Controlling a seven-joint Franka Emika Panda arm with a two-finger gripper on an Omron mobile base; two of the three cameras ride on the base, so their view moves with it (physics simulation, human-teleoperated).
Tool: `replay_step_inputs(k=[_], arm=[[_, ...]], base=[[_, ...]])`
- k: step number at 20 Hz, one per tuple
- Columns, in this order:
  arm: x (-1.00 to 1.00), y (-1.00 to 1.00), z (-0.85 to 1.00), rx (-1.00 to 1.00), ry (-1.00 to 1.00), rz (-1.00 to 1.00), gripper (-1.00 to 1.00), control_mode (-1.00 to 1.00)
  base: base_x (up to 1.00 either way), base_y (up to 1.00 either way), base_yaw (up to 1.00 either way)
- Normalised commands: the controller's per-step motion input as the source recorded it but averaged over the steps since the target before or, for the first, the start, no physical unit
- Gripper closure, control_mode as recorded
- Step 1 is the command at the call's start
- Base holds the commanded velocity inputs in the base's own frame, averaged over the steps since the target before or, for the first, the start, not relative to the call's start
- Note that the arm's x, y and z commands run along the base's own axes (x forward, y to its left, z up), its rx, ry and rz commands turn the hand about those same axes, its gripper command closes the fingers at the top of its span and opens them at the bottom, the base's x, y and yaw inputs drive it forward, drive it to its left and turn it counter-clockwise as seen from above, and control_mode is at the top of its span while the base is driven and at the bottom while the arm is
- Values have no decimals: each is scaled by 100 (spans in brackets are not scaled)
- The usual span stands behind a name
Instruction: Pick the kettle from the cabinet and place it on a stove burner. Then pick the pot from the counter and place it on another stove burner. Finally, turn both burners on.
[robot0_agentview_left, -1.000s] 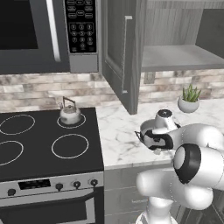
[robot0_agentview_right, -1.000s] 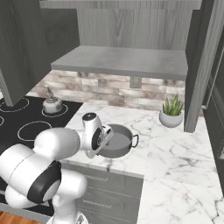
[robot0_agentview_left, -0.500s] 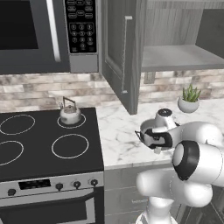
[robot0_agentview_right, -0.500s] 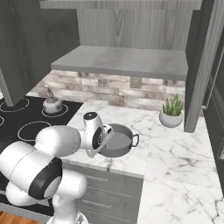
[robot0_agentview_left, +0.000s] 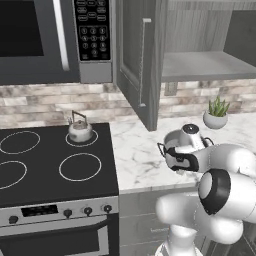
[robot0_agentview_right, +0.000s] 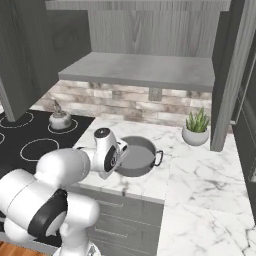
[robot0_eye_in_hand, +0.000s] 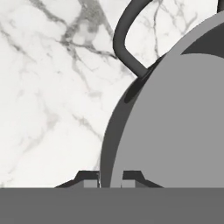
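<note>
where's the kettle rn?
Kettle sits on the small back burner of the cooktop, left of the open cabinet door in the left base view.

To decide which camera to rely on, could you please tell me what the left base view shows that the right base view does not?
The left base view adds the microwave with its keypad, and the stove's control knobs below the cooktop. The right base view adds the open inside of the pot. Both share the kettle on the small back burner, the potted plant, the open cabinet's shelf and the white arm reaching down to the pot.
</note>
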Motion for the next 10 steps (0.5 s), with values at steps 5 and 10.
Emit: replay_step_inputs(k=[5, 10], arm=[[-13, 0, 30, -1, 0, 0, 100, -100], [-10, 0, 40, -6, 0, 0, 100, -100]], base=[[0, 0, 0], [0, 0, 0]])
